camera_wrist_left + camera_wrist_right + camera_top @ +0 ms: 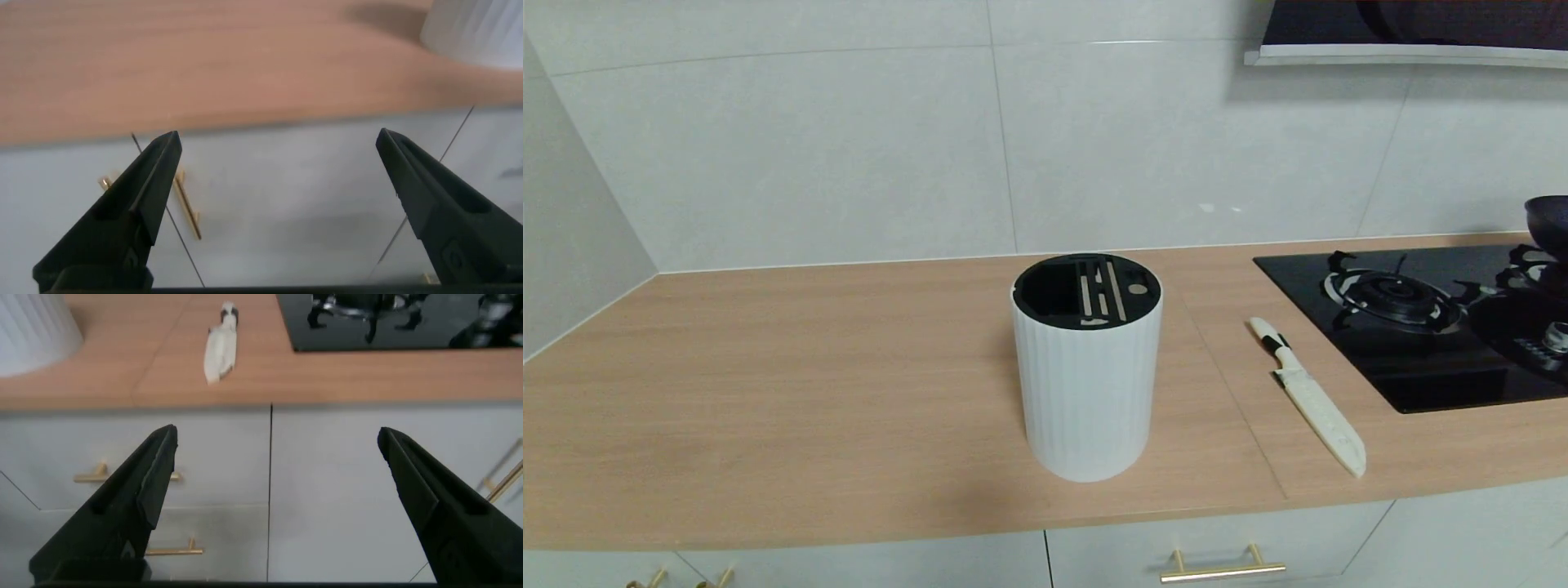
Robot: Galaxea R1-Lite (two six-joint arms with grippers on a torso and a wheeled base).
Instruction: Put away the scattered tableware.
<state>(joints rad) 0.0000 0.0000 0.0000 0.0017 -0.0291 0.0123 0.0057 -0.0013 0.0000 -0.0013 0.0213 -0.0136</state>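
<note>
One white knife (1307, 396), flat on the wood counter (768, 392). Tip toward the front edge, handle with a black band toward the wall. Just beside the black stove (1421, 327) on one side. Near the tall white knife holder (1086, 384) on the other side. Touching neither one. Holder upright in the middle of the counter, ribbed sides, black top with slots.

Well apart from the right end effector (276, 431), up on the counter past the front edge. Right end effector down low, facing the white cabinet doors (351, 498). Two dark fingers spread wide, holding nothing. Beyond them, the knife (221, 347), a bit of the knife holder (33, 327) and the stove (392, 318).

Left end effector (278, 139) low too, in front of the cabinet doors (286, 204). Fingers wide apart, holding nothing. Bottom of the knife holder (478, 33) farther off, up on the counter (204, 65).

Gold handles (1223, 569) on the cabinet doors under the counter. Dark pot (1547, 216) at the far right of the stove. Pale tile wall (849, 147) behind it all.
</note>
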